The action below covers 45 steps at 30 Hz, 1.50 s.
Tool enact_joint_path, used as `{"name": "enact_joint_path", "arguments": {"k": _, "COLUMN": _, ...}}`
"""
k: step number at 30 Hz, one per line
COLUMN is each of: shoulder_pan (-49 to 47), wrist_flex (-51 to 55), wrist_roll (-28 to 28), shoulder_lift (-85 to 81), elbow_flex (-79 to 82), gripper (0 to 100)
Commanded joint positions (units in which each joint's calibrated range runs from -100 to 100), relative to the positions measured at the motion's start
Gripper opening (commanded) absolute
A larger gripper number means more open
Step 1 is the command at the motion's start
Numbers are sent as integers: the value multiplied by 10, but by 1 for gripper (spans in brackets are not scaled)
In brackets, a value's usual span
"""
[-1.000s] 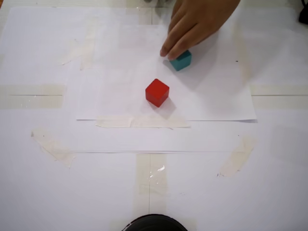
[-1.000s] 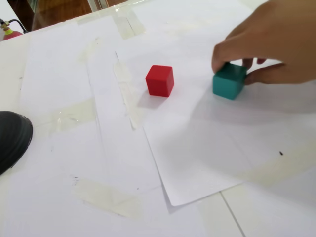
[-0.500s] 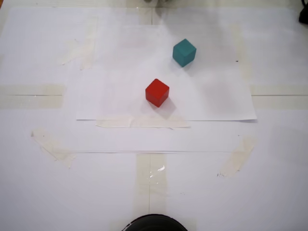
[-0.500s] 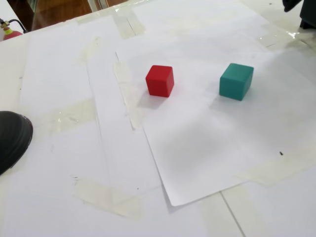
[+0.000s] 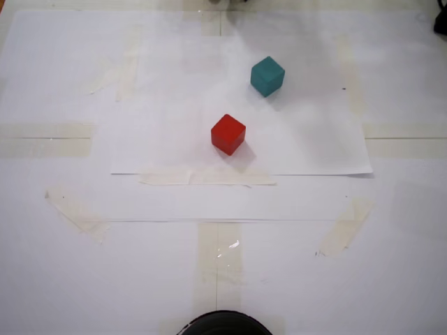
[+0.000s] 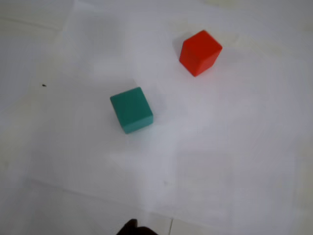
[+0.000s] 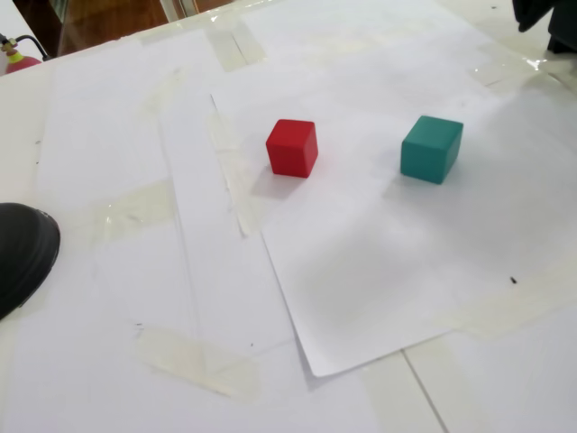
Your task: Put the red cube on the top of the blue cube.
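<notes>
The red cube (image 5: 228,134) sits on the white paper near the middle of the table, also seen in the other fixed view (image 7: 292,147) and in the wrist view (image 6: 200,52). The blue cube (image 5: 267,76), teal in colour, stands apart from it on the same sheet (image 7: 432,149) (image 6: 131,109). Nothing touches either cube. Of the gripper I see only a dark sliver (image 6: 130,228) at the bottom edge of the wrist view and dark parts at the top of the fixed views, well short of the teal cube. Its jaws are hidden.
White paper sheets (image 5: 140,105) held by strips of tape (image 5: 206,177) cover the table. A dark rounded object (image 5: 223,324) (image 7: 20,253) sits at the table's edge. A dark part of something (image 7: 541,18) shows at the top right corner.
A hand that was touching the blue cube one second ago has withdrawn out of view. The blue cube is left shifted slightly. The red cube has not moved.
</notes>
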Motion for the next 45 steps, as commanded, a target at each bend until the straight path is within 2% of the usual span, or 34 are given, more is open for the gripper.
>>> {"name": "enact_joint_path", "arguments": {"k": 1, "shoulder_pan": 14, "wrist_flex": -32, "wrist_roll": 29, "shoulder_lift": 156, "elbow_flex": -114, "gripper": 0}}
{"name": "enact_joint_path", "arguments": {"k": 8, "shoulder_pan": 45, "wrist_flex": -36, "wrist_roll": 71, "shoulder_lift": 371, "elbow_flex": -304, "gripper": 0}}
{"name": "enact_joint_path", "arguments": {"k": 18, "shoulder_pan": 93, "wrist_flex": -16, "wrist_roll": 92, "shoulder_lift": 606, "elbow_flex": -581, "gripper": 0}}
{"name": "enact_joint_path", "arguments": {"k": 28, "shoulder_pan": 96, "wrist_flex": 1, "wrist_roll": 98, "shoulder_lift": 825, "elbow_flex": -836, "gripper": 0}}
{"name": "enact_joint_path", "arguments": {"k": 34, "shoulder_pan": 85, "wrist_flex": -8, "wrist_roll": 85, "shoulder_lift": 903, "elbow_flex": -904, "gripper": 0}}
{"name": "enact_joint_path", "arguments": {"k": 45, "shoulder_pan": 52, "wrist_flex": -57, "wrist_roll": 71, "shoulder_lift": 982, "elbow_flex": -923, "gripper": 0}}
